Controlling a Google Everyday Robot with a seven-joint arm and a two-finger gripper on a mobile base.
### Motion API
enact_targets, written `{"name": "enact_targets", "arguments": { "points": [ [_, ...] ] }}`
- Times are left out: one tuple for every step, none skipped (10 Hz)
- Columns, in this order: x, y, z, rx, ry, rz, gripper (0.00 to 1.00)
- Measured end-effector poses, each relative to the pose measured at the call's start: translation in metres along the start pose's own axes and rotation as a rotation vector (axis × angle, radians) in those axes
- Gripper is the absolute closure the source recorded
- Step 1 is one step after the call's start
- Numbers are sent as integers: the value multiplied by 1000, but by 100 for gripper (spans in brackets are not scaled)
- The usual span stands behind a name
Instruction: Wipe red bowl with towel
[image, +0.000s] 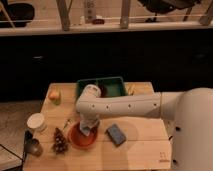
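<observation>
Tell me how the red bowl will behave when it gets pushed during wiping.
The red bowl is shallow and wide, so it probably won't tip. Sitting loose on the wooden table, it may slide sideways. The pincer is over it, at the towel, likely pinning it somewhat.

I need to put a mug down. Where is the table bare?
Bare wood lies right of the blue block, to the table's front right corner. Left is crowded: cup, cone, red bowl under the claw.
</observation>
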Motion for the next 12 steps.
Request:
{"name": "enact_targets", "arguments": {
  "points": [
    [-10,-13,3,4,-10,-37,98],
    [-19,-20,7,0,-21,-66,98],
    [-29,-26,11,-7,-37,-100,98],
    [-36,-28,14,-12,-51,-125,98],
    [-43,-29,17,-21,-66,-156,98],
    [-49,-28,18,-26,-74,-169,98],
    [-57,-19,20,-39,-87,-185,98],
    [-63,-4,22,-54,-97,-187,98],
    [-68,7,22,-62,-107,-183,98],
    [-67,18,22,-70,-112,-169,98],
    [-65,33,22,-80,-116,-149,98],
    [-58,50,21,-89,-114,-116,98]
  ]
}}
